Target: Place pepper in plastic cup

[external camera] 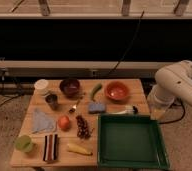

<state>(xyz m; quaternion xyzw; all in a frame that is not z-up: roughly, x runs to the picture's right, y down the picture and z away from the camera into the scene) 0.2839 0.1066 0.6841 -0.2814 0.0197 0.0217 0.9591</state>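
The gripper is out of sight, so its opening cannot be told; only the arm [176, 82] shows, folded just off the table's [139, 95] right edge. Nothing is done yet: the pepper [96, 91] lies near the back edge between two bowls, and the cup [24, 143] stands empty at the front-left corner, well apart. The diagonal between them is crowded; the tray [131, 117] fills the front-right corner.

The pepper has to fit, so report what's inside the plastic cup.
Nothing shows inside the plastic cup; its near wall hides part of the bottom. The pepper lies by the orange bowl. The gripper is out of sight; only the arm shows, right of the table.
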